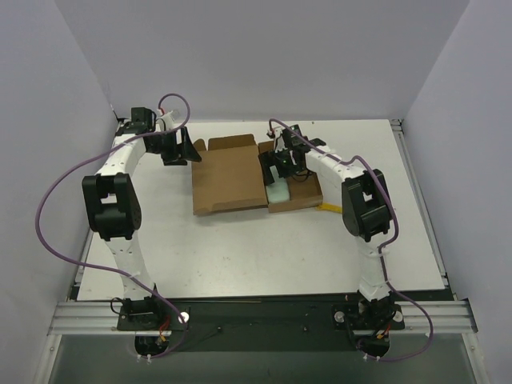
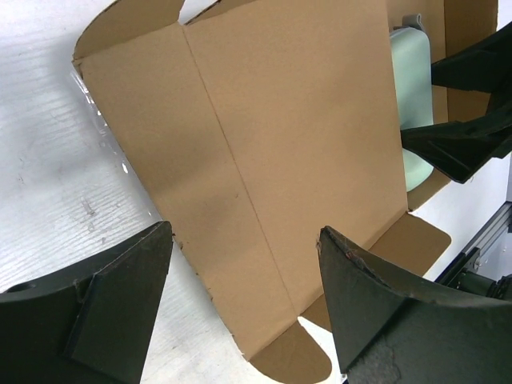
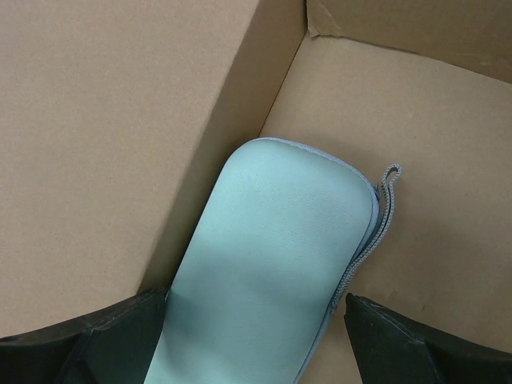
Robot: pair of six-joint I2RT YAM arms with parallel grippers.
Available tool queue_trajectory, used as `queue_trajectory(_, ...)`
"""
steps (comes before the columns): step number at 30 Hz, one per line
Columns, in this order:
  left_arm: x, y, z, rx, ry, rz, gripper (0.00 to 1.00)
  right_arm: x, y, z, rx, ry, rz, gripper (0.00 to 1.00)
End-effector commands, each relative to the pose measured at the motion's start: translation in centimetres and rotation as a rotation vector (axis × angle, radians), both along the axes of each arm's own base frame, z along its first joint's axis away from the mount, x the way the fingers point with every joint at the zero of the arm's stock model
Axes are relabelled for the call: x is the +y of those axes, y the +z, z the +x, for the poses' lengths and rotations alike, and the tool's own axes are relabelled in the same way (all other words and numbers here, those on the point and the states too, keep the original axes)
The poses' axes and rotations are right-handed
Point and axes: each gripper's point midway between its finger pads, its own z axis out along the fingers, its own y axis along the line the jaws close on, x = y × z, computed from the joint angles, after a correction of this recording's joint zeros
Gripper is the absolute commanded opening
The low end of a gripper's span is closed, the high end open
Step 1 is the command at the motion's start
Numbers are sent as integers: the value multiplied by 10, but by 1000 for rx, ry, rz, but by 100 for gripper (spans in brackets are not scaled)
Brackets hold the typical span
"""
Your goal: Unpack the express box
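Box from above: the express box [image 1: 240, 172] lies open at centre frame on the table [image 1: 240, 256]. Its lid [image 1: 228, 190] is folded flat to the left, and the tray on the right holds a pale green pouch [image 1: 280, 193].
Arms from above: my left gripper [image 1: 180, 148] sits upper left by the lid's edge, and my right gripper [image 1: 276, 172] hangs over the pouch. A yellow knife [image 1: 330, 208] lies just right of the box.
Left wrist view: my fingers [image 2: 120, 296] are spread wide and hold nothing, with the lid beyond them.
Right wrist view: my fingers [image 3: 96, 344] are apart, one at each lower corner, straddling the pouch and not yet pinching it.
Doing it well: I judge I should descend squarely, close across the pouch's narrow width, keep off the cardboard wall at left, and lift straight up.
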Motion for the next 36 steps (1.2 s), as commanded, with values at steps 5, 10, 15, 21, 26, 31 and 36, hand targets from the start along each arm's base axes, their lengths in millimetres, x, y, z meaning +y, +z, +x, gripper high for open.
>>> queue_trajectory(5, -9, 20, 3, -48, -12, -57, 83, -8, -34, -13, 61, 9, -75, 98)
queue_trajectory(10, -11, 18, 3, -41, -13, -71, 83, 8, -39, -30, 114, 143, 3, 85)
queue_trajectory(15, -13, 21, 2, -48, -18, -67, 83, 6, -32, -27, 107, 143, 25, 73)
queue_trajectory(21, -12, 18, 0, -44, -19, -55, 82, -7, 7, -19, 46, 165, 79, 52)
queue_trajectory(26, -14, 18, 2, -48, -28, -51, 82, -17, 44, -13, -10, 149, 122, 43)
queue_trajectory(31, -16, 17, 4, -50, -32, -47, 83, -23, 70, -8, -58, 131, 144, 39)
queue_trajectory(36, -22, 14, 2, -40, -42, -50, 83, -25, 73, -9, -70, 159, 149, 28)
